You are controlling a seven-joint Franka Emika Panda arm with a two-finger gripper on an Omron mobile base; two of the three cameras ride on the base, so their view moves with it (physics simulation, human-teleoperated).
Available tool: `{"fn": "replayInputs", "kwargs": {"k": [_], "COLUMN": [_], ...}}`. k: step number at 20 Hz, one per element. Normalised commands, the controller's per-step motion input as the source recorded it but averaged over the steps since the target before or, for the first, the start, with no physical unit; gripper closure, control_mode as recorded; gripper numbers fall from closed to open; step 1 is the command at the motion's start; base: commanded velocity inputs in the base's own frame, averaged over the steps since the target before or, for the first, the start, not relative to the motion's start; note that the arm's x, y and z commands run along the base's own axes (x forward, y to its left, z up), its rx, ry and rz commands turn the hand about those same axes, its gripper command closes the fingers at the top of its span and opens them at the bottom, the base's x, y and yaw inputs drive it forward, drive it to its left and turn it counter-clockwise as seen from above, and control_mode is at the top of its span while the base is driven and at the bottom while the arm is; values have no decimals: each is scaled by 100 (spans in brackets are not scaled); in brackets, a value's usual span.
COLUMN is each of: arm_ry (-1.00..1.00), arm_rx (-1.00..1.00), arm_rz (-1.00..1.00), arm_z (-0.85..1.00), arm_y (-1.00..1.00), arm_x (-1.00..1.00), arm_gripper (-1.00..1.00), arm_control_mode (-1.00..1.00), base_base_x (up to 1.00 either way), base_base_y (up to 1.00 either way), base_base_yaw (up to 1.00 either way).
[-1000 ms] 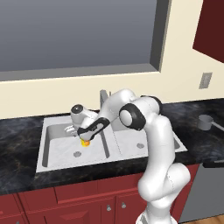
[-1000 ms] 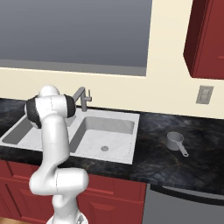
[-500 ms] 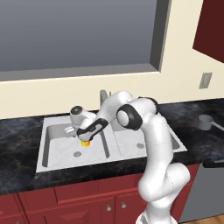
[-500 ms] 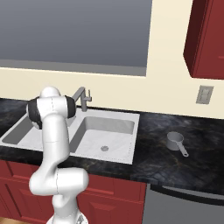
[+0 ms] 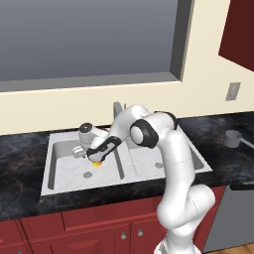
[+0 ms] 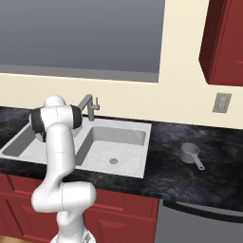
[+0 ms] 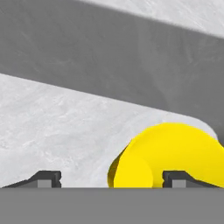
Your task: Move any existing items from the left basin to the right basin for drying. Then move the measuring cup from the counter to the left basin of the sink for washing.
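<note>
White arm reaching down into left basin (image 5: 64, 171), hand (image 5: 95, 158) over yellow cup (image 7: 175, 155)

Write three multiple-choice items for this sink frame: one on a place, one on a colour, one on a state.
1. Where does the measuring cup rest?
A. in the left basin
B. on the counter right of the sink
C. between the fingers

2. What colour is the cup in the left basin?
A. yellow
B. blue
C. grey

3. How does the gripper stand?
A. shut on the faucet
B. lifting the cup clear
C. open, low in the basin beside the cup

Key: 1 B, it lies on dark stone in the right base view. 2 A, the hand view shows yellow. 3 C, its fingers stand wide apart.
</note>
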Motion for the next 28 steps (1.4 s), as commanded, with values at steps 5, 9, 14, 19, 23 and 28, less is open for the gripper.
{"fn": "replayInputs", "kwargs": {"k": [5, 9, 14, 19, 23, 28], "arm_ry": [0, 0, -1, -2, -1, -1], "arm_rx": [0, 0, 0, 0, 0, 0], "arm_rz": [0, 0, 0, 0, 0, 0], "arm_z": [-8, 0, 0, 15, 30, 41], "arm_y": [4, 0, 2, 0, 0, 0], "arm_x": [1, 0, 0, -10, -12, -15], "arm_gripper": [100, 100, 100, 100, 100, 100], "arm_control_mode": [-100, -100, -100, -100, -100, -100], "base_base_x": [0, 0, 0, 0, 0, 0], "base_base_y": [0, 0, 0, 0, 0, 0], "base_base_yaw": [0, 0, 0, 0, 0, 0]}}
